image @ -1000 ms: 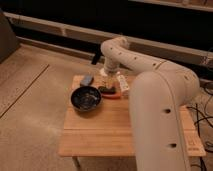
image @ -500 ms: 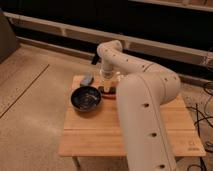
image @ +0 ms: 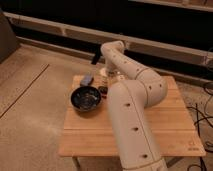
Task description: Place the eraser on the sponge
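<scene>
A small blue-grey sponge [image: 87, 79] lies near the back left corner of the wooden table [image: 165, 125]. A small dark object [image: 103, 90], possibly the eraser, sits just right of a dark bowl [image: 86, 98], at the edge of the arm. My gripper [image: 94, 58] is the pale end of the white arm [image: 131, 95]. It hangs low over the table, beside the bowl, right of the sponge and apart from it. Whether it holds anything does not show.
The big white arm covers the middle of the table from the front to the back left. A pale object [image: 105, 73] stands behind the small dark object. Cables [image: 202, 117] lie on the floor to the right. A dark wall with a ledge runs behind.
The arm has swung left and the gripper is still low over the things beside the bowl. The bowl and sponge have not moved.
</scene>
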Robot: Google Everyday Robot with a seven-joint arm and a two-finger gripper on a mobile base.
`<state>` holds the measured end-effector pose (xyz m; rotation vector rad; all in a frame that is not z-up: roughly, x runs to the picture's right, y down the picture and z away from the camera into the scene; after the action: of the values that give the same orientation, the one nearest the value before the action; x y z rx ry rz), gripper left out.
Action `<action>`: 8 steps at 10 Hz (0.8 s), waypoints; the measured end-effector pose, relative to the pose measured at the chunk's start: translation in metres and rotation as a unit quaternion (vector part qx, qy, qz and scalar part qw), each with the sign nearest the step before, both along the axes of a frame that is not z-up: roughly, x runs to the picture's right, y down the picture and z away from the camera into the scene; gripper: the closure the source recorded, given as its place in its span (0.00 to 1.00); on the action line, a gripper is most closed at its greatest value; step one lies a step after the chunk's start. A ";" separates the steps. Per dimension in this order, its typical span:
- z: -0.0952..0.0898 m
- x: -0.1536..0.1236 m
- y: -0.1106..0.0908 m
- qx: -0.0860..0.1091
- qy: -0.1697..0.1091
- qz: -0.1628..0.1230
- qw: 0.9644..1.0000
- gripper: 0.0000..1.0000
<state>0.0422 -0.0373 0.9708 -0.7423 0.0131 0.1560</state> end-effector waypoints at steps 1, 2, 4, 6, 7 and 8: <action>0.003 -0.004 0.002 -0.005 -0.003 0.004 1.000 0.35; 0.007 -0.007 0.004 -0.011 -0.005 0.010 1.000 0.35; 0.013 -0.013 0.011 -0.024 -0.011 0.018 0.999 0.35; 0.016 -0.016 0.017 -0.033 -0.014 0.023 0.999 0.35; 0.018 -0.017 0.019 -0.037 -0.015 0.025 0.999 0.35; 0.021 -0.017 0.023 -0.042 -0.015 0.027 0.999 0.35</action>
<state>0.0250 -0.0148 0.9916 -0.8284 -0.0290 0.1966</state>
